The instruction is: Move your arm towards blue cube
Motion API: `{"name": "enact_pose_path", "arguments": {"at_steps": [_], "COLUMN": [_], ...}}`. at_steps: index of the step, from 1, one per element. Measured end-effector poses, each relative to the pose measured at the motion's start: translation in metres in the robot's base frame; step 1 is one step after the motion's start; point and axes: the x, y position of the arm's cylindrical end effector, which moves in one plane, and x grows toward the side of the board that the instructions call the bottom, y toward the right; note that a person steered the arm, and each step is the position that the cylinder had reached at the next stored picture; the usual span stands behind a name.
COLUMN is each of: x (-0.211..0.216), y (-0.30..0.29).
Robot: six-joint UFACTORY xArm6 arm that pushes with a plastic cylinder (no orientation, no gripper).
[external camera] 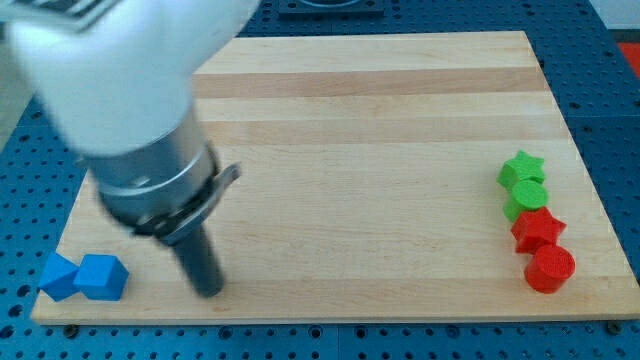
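The blue cube (102, 277) sits at the board's bottom left corner, touching a second blue block (59, 276) on its left, which is triangular. My tip (208, 290) rests on the board to the right of the blue cube, about a hundred pixels away, near the bottom edge. The rod rises up and left into the large blurred white and grey arm body (130, 90).
At the view's right edge stand a green star (521, 169), a green cylinder-like block (526, 198), a red star (538, 229) and a red cylinder (550, 268), in a tight column. The wooden board (380, 110) lies on a blue perforated table.
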Motion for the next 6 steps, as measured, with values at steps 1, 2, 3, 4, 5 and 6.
{"name": "enact_pose_path", "arguments": {"at_steps": [1, 2, 3, 4, 5, 6], "x": [0.014, 0.013, 0.013, 0.013, 0.013, 0.013], "y": [-0.022, -0.027, -0.046, -0.054, -0.058, -0.061]}}
